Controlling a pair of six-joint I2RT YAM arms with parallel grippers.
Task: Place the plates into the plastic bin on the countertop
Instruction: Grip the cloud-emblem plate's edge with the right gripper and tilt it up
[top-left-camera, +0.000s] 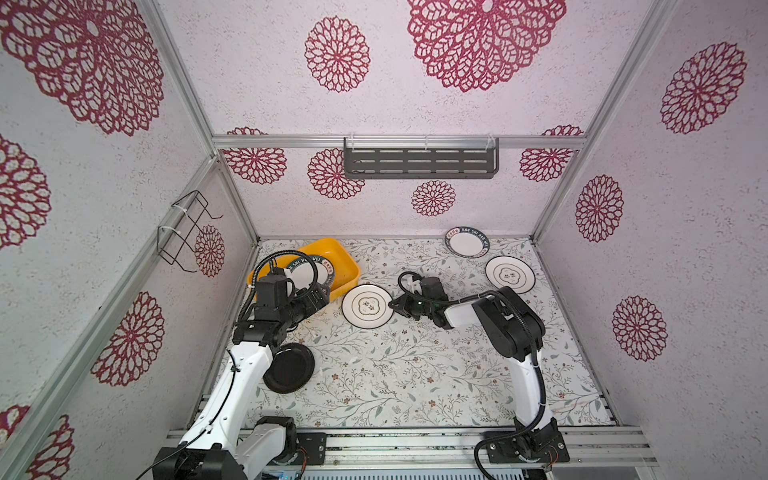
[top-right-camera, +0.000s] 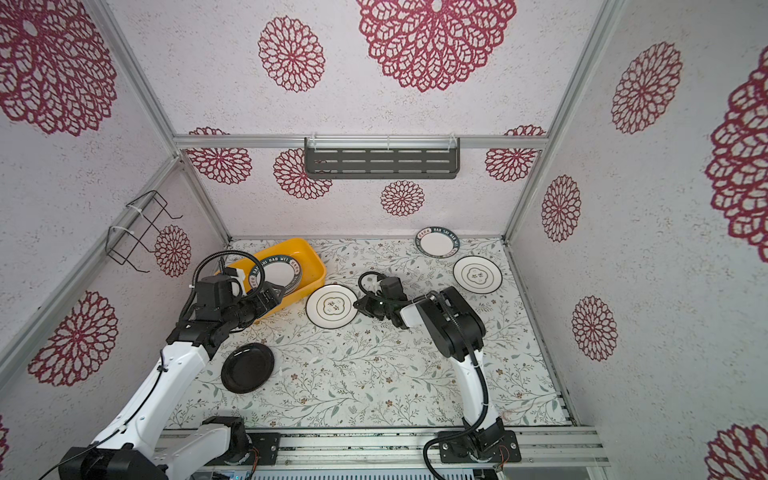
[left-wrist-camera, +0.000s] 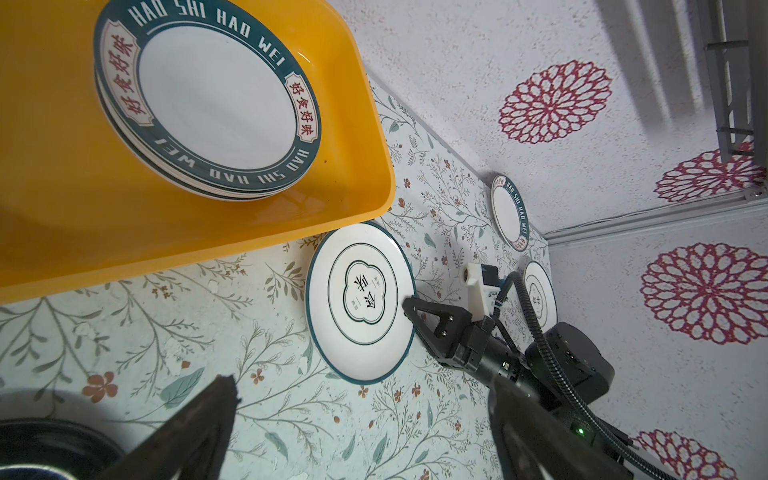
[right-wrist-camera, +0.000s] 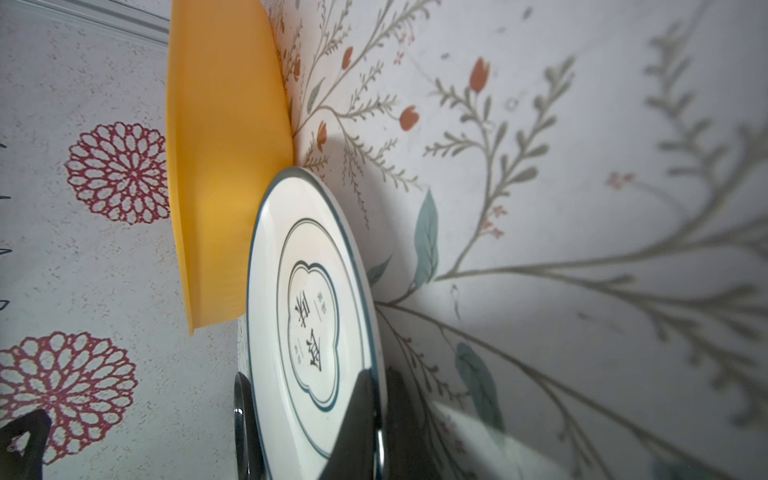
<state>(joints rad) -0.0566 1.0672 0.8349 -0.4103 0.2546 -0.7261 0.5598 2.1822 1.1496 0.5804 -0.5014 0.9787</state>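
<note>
Right gripper (top-left-camera: 391, 304) clamps round white flower-outlined plate (top-left-camera: 367, 306) by its rim (left gripper (top-left-camera: 320, 296) wide, empty); shallow pinch risks slipping against yellow plastic bin (top-left-camera: 347, 272).

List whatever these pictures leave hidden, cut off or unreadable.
- Stack of plates in the plastic bin: count unclear; the left wrist view shows only overlapping rims, and the left arm covers part in both top views.
- Right gripper pinching the flower-outline plate: the finger under the plate is mostly hidden by the rim in the right wrist view; lifted or resting, cannot tell.
- Small print at that plate's centre: too small in every view.
</note>
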